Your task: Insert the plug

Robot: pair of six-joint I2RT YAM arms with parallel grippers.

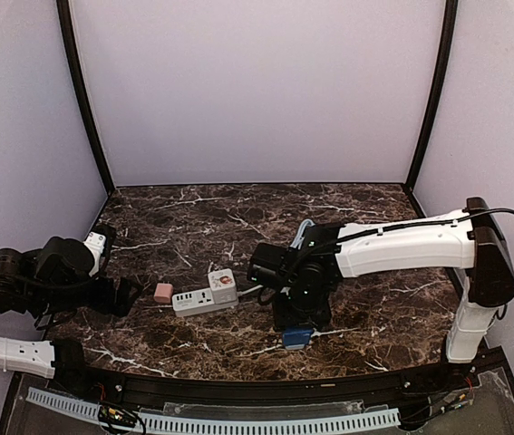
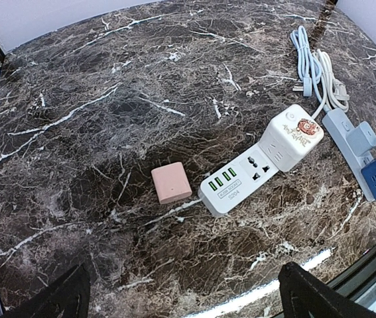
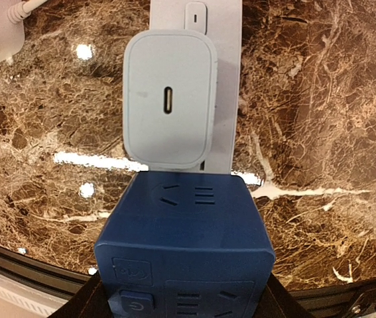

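Note:
A pink plug cube (image 2: pixel 171 183) lies on the marble beside the USB end of a white power strip (image 2: pixel 241 179), which carries a white cube with a cartoon sticker (image 2: pixel 296 136). My left gripper (image 2: pixel 184 298) is open and empty, a short way to the left of the pink cube (image 1: pixel 162 292). My right gripper (image 3: pixel 184 295) is shut on a dark blue socket cube (image 3: pixel 184 232) near the table's front edge (image 1: pixel 297 338). Just beyond it a pale grey charger (image 3: pixel 169 99) sits on a light blue-grey strip (image 3: pixel 224 86).
Coiled blue and white cables (image 2: pixel 313 66) lie behind the white strip. The black front rail of the table (image 1: pixel 238 391) runs just in front of the blue cube. Purple walls (image 1: pixel 257 91) close the back and sides.

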